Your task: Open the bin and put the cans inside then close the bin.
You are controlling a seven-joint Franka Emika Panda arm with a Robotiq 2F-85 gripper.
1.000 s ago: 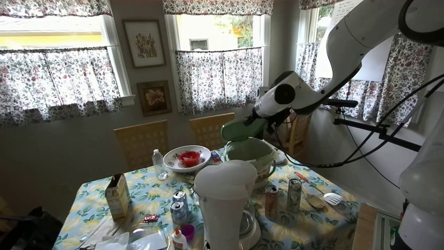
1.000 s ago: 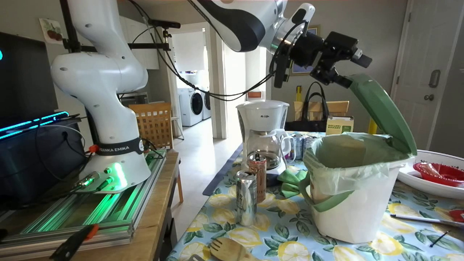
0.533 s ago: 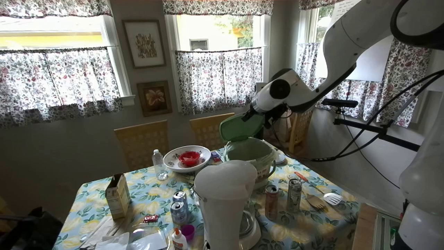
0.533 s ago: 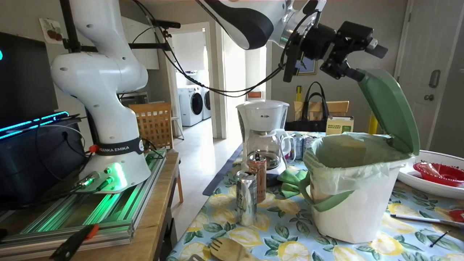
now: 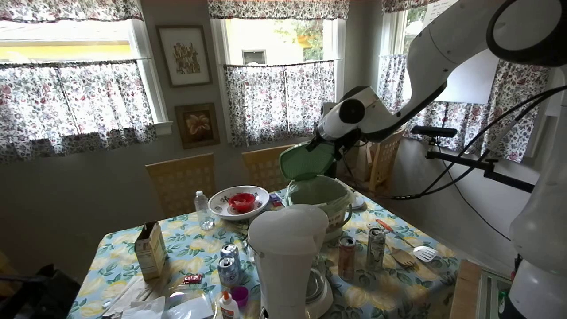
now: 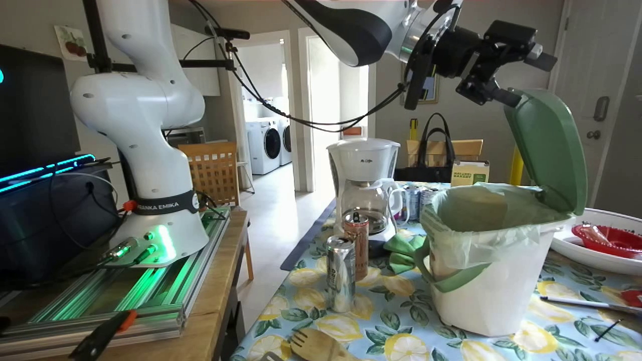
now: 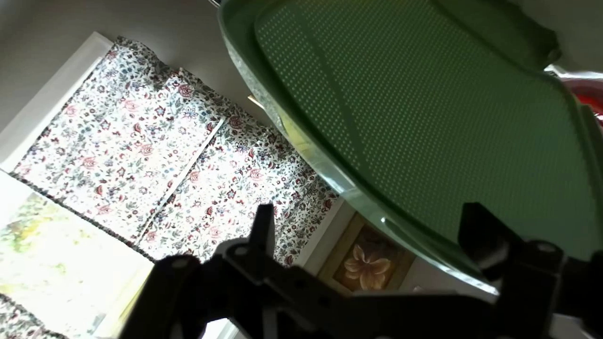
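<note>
Domed green plastic lid (image 6: pixel 551 150): leaning farther back than in the earlier frames. Black two-finger gripper (image 6: pixel 534 81): I have it moved along with the lid, above the tapered white plastic bin (image 6: pixel 486 296); fingers (image 7: pixel 264 226) spread wide, one tip meeting the lid near its free edge.

By view: the lid's finely dotted underside fills much of my wrist view; both exterior views give me the bin's open mouth. A clear plastic bottle (image 5: pixel 203 210), well apart from the bin, shows in an exterior view alone.

Bin, one: upright on the blue lemon-print tablecloth (image 6: pixel 391 321), lid raised, thin pale-green liner (image 6: pixel 484 253) folded over its rim, green plastic handle (image 6: pixel 461 279) hanging down its side. Cans, four in sight, all upright outside the bin: one tall silver metal can (image 6: pixel 341 276) and one tall reddish metal can (image 5: pixel 346 261), near it; two blue-and-silver metal cans (image 5: pixel 228 272), well apart from it.
</note>
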